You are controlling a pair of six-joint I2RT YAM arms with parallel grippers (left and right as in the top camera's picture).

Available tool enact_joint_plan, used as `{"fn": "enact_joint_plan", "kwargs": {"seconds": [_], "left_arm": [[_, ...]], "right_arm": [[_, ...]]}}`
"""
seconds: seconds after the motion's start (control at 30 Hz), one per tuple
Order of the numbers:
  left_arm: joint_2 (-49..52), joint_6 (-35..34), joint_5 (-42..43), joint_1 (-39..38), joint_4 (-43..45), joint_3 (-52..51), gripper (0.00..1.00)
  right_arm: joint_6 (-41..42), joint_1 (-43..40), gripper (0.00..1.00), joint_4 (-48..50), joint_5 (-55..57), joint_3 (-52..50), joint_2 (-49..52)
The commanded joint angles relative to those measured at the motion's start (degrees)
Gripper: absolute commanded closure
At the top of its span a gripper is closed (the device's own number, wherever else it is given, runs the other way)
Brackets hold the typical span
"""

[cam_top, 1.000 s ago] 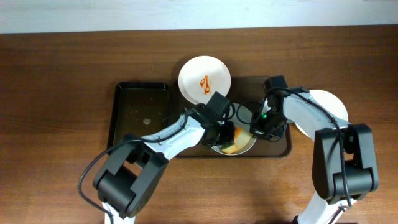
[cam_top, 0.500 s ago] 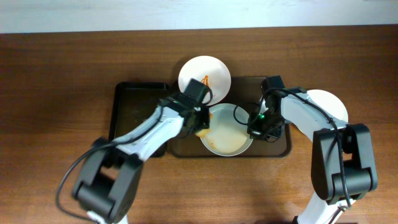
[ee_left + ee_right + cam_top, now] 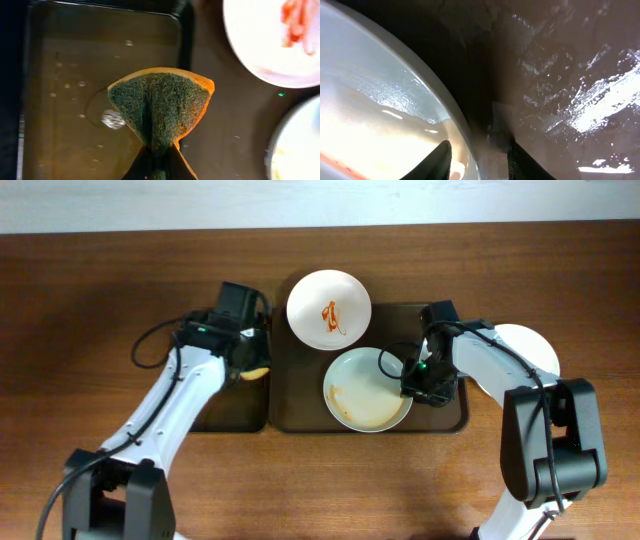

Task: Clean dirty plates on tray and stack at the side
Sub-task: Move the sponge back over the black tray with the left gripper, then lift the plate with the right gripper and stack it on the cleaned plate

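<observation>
A plate with faint orange smears lies on the brown tray; my right gripper is partly open at its right rim. A second plate with an orange squiggle rests on the tray's back edge and shows in the left wrist view. A third, plain plate lies on the table to the right, partly under my right arm. My left gripper is shut on a folded green and orange sponge, held above the black tray.
The black tray left of the brown tray holds water drops and a small crumpled scrap. The table's wooden top surrounds both trays.
My left gripper has carried the sponge left, off the front plate and over to the black tray. The front plate now shows uncovered with only faint smears. The right gripper has stayed on the plate's rim.
</observation>
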Motion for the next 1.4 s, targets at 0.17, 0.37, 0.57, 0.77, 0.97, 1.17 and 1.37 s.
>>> {"fn": "enact_joint_plan", "kwargs": {"seconds": [0.17,0.37,0.57,0.77,0.97,1.17,1.37], "left_arm": [[13.46,2.54,-2.6,5.09,3.39,-0.35,1.0],[16.96,2.54,-2.36,7.67,3.45,0.26,0.1],[9.97,2.56,-2.1,7.65,2.05,2.19,0.06],[9.99,2.54,1.75,7.65,0.31,2.14,0.07],[9.99,2.54,1.75,7.63,-0.35,2.14,0.07],[9.99,2.54,1.75,7.63,-0.33,2.14,0.03],[9.99,2.54,1.75,7.63,-0.33,2.14,0.02]], "right_arm": [[-0.35,-0.31,0.81,0.59,2.23,-1.07,0.74],[-0.37,-0.31,0.82,0.5,2.23,-1.07,0.74],[-0.35,-0.31,0.96,0.85,2.23,-1.07,0.74],[-0.59,-0.31,0.96,0.87,6.93,-1.01,-2.86],[-2.56,-0.07,0.96,0.2,16.68,-0.94,-17.11],[-3.43,4.24,0.96,-1.68,37.81,-0.92,-26.1],[-3.63,17.07,0.96,-1.68,58.21,-0.92,-27.1]]}}
